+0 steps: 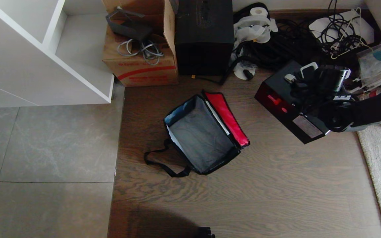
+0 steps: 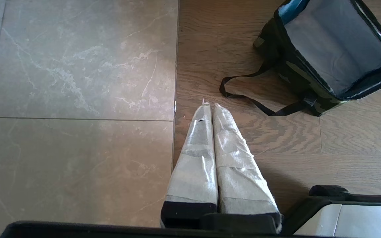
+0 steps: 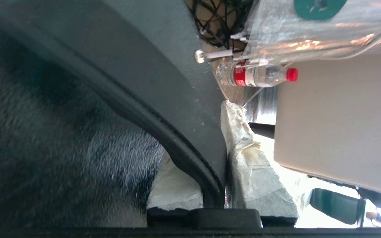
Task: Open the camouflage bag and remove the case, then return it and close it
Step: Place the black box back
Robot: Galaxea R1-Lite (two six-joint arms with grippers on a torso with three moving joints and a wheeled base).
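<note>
Right now my right gripper (image 1: 304, 87) is clamped on the flat black hard case's (image 1: 288, 109) handle, well right of the open camouflage fabric bag (image 1: 203, 132); that thin hold could slip.

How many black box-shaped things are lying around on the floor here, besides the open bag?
2. The case is held up by the right gripper, right of the camouflage bag; a taller black box stands against the wall beyond. Clutter may hide more.

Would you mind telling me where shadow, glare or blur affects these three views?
Head view: a dark shadow on the wooden floor at the bottom edge. Left wrist view: a soft bright patch on the grey tile. Right wrist view: the case fills about the left half of the frame, blurred, with overexposed background.
</note>
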